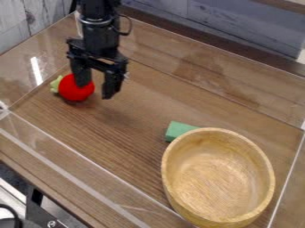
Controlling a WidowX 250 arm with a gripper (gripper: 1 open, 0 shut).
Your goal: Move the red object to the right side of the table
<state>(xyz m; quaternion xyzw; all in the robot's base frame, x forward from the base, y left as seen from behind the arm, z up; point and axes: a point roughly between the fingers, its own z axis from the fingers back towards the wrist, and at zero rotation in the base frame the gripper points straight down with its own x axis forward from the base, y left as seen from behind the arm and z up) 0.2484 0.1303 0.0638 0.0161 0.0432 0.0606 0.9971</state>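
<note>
— Where's the fruit [75, 88] now?

— Far left of the bowl [219, 183], well apart from it across the tabletop [179, 89], near the clear wall on that side. The gripper [94, 83] hangs over it, pointing straight down, jaws spread wide; one finger is in front of the fruit, the other just to its bowl side. Nothing pinched yet, as far as I can tell.

— So what makes this grab go well?

— I'd centre the jaws so the fruit's round body sits squarely between them, come low, then close gently. It's rounded and could squirt out or roll if caught off-centre.

— And the thing itself?

— Small, bright red, smooth and rounded, a bit of green leaf showing at the end away from the bowl. Far smaller than the bowl. A green block [181, 131] lies just beside the bowl's rim.
</note>
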